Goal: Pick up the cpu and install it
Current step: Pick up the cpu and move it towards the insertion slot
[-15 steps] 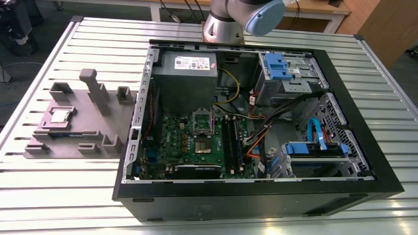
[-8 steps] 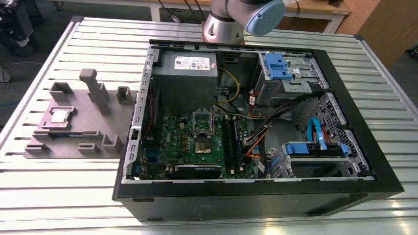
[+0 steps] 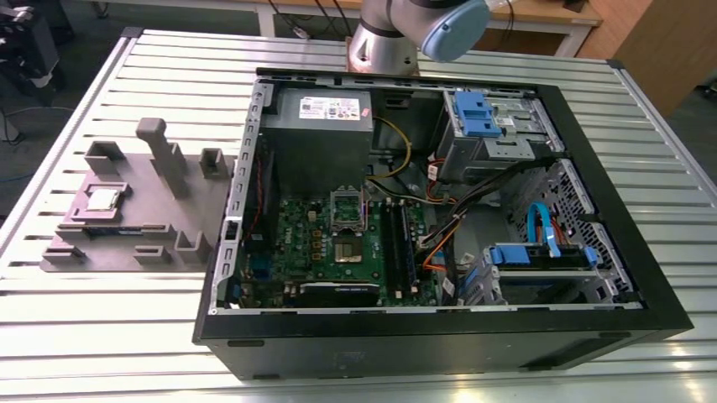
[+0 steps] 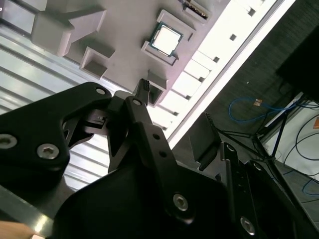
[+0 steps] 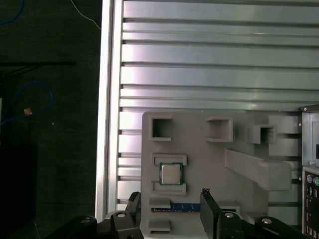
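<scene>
The cpu (image 5: 171, 174) lies flat in its seat on the mauve-grey tray (image 3: 143, 214), which stands on the table (image 3: 112, 327) beside the open computer case (image 3: 610, 180). It is well apart from the motherboard socket (image 3: 348, 220). The gripper (image 5: 170, 199) hangs above the tray, fingers spread and empty, near the chip but not over it. A clean pick likely means centring over the chip, squaring the fingers to its unblocked edges, descending straight and closing gently.

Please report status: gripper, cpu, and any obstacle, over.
Gripper open, empty, above the tray. Cpu seated in the tray, not picked. Tray blocks beside it, none on top.
</scene>
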Robot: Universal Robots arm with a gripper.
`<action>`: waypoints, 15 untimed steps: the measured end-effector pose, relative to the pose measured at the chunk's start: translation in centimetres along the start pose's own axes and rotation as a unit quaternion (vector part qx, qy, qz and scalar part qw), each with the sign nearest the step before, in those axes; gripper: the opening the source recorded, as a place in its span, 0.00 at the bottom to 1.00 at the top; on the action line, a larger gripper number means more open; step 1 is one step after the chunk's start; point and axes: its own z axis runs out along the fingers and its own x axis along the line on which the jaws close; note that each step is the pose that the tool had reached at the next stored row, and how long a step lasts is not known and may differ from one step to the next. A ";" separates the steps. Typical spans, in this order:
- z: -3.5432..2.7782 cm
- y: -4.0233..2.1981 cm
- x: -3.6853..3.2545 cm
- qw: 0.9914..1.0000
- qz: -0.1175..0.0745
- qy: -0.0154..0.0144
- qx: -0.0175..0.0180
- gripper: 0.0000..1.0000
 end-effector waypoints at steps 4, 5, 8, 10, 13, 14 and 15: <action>0.39 -0.02 0.00 1.000 -0.004 0.000 0.000 0.59; 0.49 -0.03 0.00 1.000 -0.004 0.001 0.000 0.59; 0.81 -0.04 0.01 1.000 -0.004 0.002 0.000 0.59; 0.98 -0.05 0.00 1.000 -0.004 0.003 0.000 0.59; 1.25 -0.07 -0.06 1.000 -0.003 0.005 0.000 0.59; 1.35 -0.07 -0.10 1.000 -0.004 0.005 0.000 0.59; 1.43 -0.08 -0.15 1.000 -0.004 0.006 0.000 0.59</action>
